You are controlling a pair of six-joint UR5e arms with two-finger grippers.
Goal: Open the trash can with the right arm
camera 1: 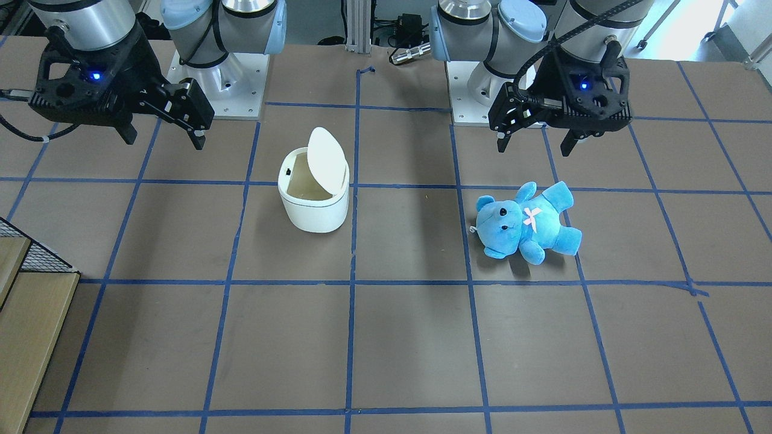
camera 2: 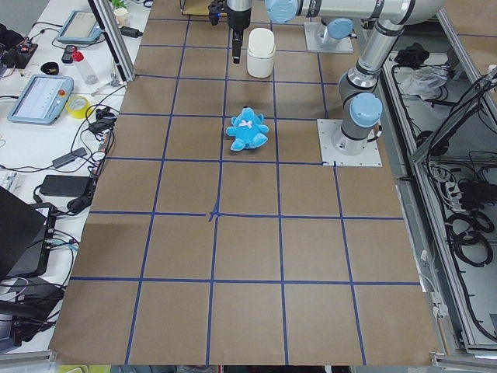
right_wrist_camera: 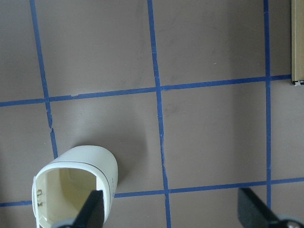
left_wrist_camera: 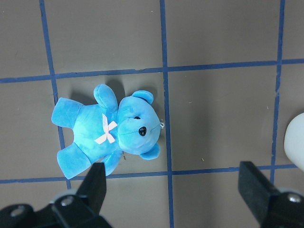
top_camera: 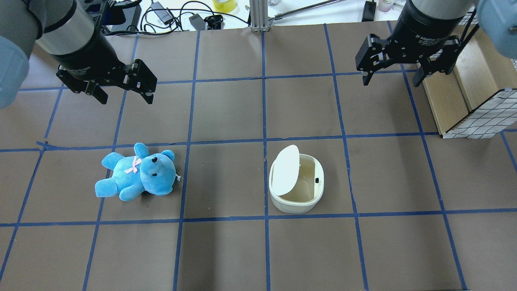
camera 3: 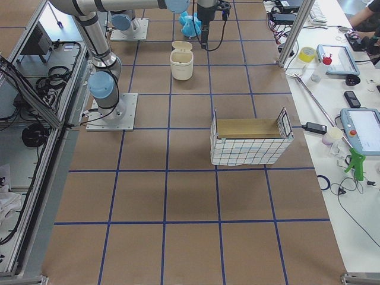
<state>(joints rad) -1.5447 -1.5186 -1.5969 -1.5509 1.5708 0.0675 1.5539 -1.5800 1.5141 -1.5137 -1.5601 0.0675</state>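
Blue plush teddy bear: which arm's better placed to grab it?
Left. The left pincer hangs open by the blue teddy bear; the right pincer is beyond the white plastic trash can.

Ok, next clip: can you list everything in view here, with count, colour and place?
Trash can: one, white, beige inside, lid flipped up, table's right half.
Teddy bear: one, blue with pink bow, lying on left half.
Crate: one, wooden with white grid sides, table's right end.
Table: one, brown, blue tape grid.
Left gripper: one, black, open, hovering beyond the bear.
Right gripper: one, black, open, holding nothing.
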